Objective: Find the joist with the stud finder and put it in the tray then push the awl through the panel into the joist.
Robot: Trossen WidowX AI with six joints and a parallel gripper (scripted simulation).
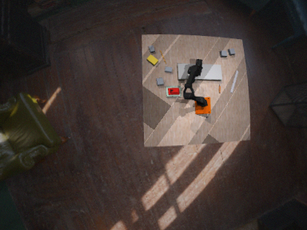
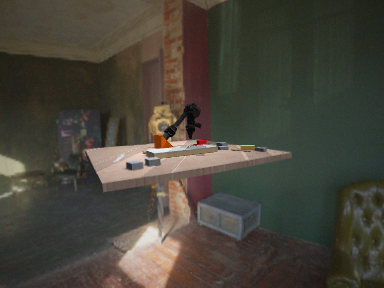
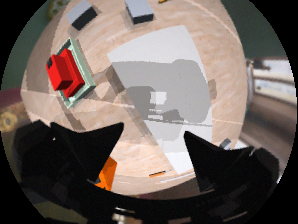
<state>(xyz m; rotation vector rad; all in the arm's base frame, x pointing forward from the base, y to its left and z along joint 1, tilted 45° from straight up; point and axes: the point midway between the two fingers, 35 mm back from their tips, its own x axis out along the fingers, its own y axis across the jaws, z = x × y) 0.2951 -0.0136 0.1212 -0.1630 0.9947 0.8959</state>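
The red stud finder (image 1: 173,91) (image 2: 201,142) (image 3: 65,72) lies in the pale green tray (image 1: 167,94) (image 3: 81,64). My gripper (image 2: 190,136) (image 3: 154,130) is open and empty, pointing down high above the pale floor panel (image 1: 213,73) (image 2: 185,150) (image 3: 185,45). Its fingers stand wide apart in the wrist view. The awl, with an orange handle (image 1: 219,89) (image 3: 157,174), lies on the table just off the panel's long side. Its tip is too small to make out. I can make out no hole in the panel; the arm and its shadow cover part of it.
Grey blocks (image 1: 160,81) (image 1: 169,69) (image 3: 139,11) and a yellow block (image 1: 152,60) (image 2: 247,147) lie on the tray's side of the table. Two more grey blocks (image 1: 224,53) (image 1: 232,52) and a white rod (image 1: 234,81) lie across the panel. The arm's base is orange (image 1: 205,110).
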